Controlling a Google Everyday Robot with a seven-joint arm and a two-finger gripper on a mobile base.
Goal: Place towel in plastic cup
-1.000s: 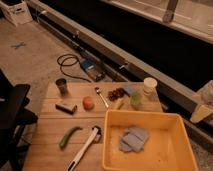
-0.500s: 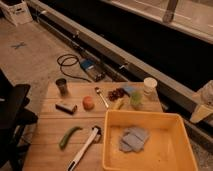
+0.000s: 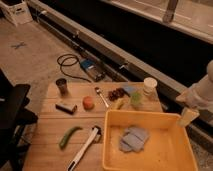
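A grey-blue towel (image 3: 133, 139) lies crumpled inside the yellow tub (image 3: 112, 150) at the front right of the wooden table (image 3: 50, 125). A small green plastic cup (image 3: 136, 99) stands upright just behind the tub's far rim. A taller white cup (image 3: 149, 86) stands behind it, near the table's far edge. My gripper (image 3: 188, 116) hangs from the white arm (image 3: 205, 92) at the right, over the tub's far right corner and apart from the towel and both cups.
On the table lie a dark metal cup (image 3: 62, 86), a small dark block (image 3: 66, 106), an orange fruit (image 3: 88, 102), a spoon (image 3: 101, 96), a green pepper (image 3: 69, 136), a white-handled brush (image 3: 85, 148) and dark grapes (image 3: 117, 93). A black chair (image 3: 12, 112) stands at the left.
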